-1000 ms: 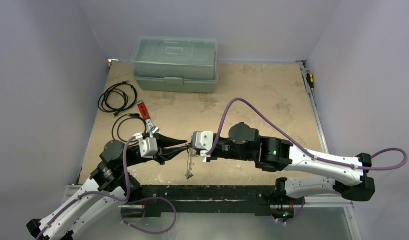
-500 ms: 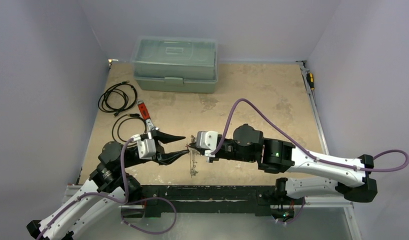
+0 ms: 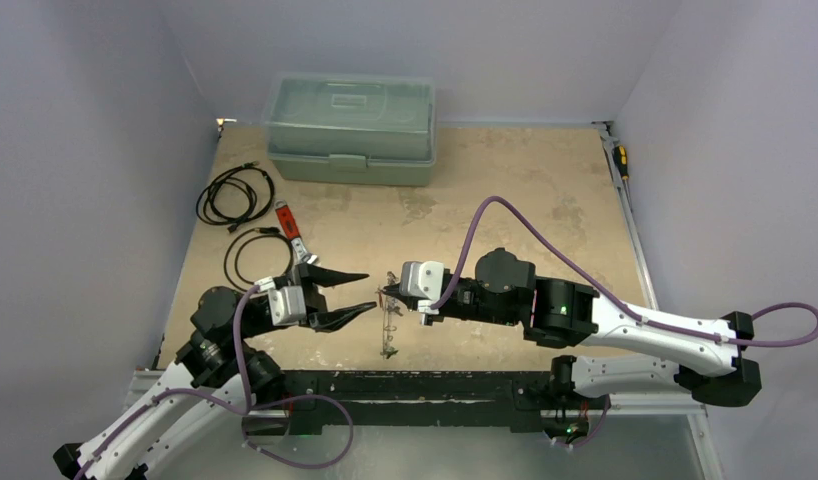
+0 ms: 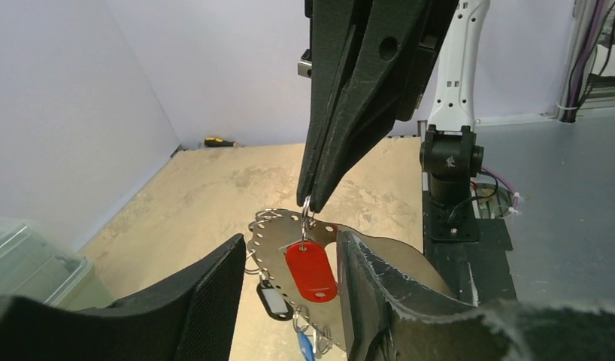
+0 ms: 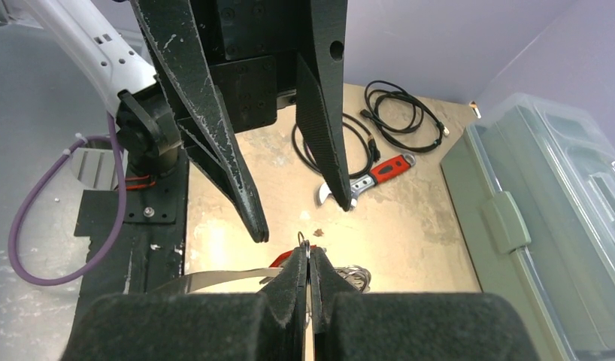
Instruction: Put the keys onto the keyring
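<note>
Under right claw [image 4: 308,201], red-headed and black-headed keys [image 4: 312,271]

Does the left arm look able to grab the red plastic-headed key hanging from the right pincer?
Probably yes: the open left pincer faces that red plastic-headed key, with nothing between them.

Table [image 3: 545,200] viewed from above, behind the arm bases [image 3: 570,378]. Wrist views turned towards each other, close in; the keys [image 4: 310,271] are seen in all three.
</note>
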Robot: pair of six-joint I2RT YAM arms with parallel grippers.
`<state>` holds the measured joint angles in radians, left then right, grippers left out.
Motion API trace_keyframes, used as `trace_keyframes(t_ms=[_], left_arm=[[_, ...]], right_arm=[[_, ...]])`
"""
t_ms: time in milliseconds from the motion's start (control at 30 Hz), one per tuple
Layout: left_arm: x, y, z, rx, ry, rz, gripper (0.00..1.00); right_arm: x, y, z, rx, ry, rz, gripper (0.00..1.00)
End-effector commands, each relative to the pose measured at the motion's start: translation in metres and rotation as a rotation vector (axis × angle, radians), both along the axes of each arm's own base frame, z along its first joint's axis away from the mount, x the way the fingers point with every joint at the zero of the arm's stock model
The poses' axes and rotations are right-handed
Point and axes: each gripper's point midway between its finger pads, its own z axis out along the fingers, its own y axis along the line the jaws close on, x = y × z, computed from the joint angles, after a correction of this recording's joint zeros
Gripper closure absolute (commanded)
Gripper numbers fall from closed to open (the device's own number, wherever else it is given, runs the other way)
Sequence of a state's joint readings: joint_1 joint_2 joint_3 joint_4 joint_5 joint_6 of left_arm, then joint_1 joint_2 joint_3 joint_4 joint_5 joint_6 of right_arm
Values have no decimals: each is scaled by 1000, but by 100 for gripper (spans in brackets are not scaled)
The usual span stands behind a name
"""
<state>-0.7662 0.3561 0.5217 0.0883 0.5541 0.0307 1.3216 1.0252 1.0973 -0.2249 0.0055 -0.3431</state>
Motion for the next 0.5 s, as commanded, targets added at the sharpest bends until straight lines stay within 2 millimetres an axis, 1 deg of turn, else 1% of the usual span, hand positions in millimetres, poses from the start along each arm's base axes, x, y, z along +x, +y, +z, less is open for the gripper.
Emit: trace_keyframes(t_ms=[0,67,133,300,467], left_arm=[[-9,-3,17,-21,-51,-55,54],[-11,-5,15,-18,-45,-71,56],[-12,-6,14,-18,-42,-81,59],[-11,-7,12,-14,-35,-81,71],[-9,-8,11,-11,-29,-80,81]], right_arm=[[-2,0,27,87,-14,5,100],[-1,1,27,90,-17,4,100],[-6,2,28,96,-14,30,100],[-7,2,30,100,-18,36,100],[-9,3,30,101,-18,49,100]])
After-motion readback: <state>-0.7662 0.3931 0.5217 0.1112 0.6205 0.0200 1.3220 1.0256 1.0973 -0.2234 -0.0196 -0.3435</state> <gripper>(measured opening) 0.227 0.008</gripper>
